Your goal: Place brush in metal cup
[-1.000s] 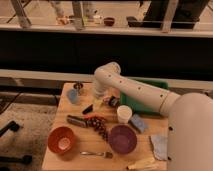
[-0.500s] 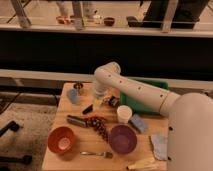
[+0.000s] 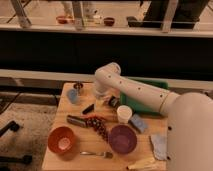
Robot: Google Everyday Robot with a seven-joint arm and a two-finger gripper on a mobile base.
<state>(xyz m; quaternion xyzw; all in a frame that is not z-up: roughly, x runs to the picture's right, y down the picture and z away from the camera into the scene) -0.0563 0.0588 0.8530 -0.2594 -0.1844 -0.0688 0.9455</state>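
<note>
Jaws were spread wide, nothing held. The gripper [image 3: 102, 100] was seen well above the table [image 3: 62, 107], near the brush [image 3: 89, 108], which was laid flat, apart from the metal cup [image 3: 78, 86] behind it. Approach step, probably; next the brush would need to be straddled and pinched.

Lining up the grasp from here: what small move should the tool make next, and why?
Probably lower the tool and nudge it toward the picture's left, onto the brush. The tool hangs open well above the table, holding nothing. The brush lies slanted on the wood beside it, and the metal cup stands further back, behind the pale blue cup.
</note>
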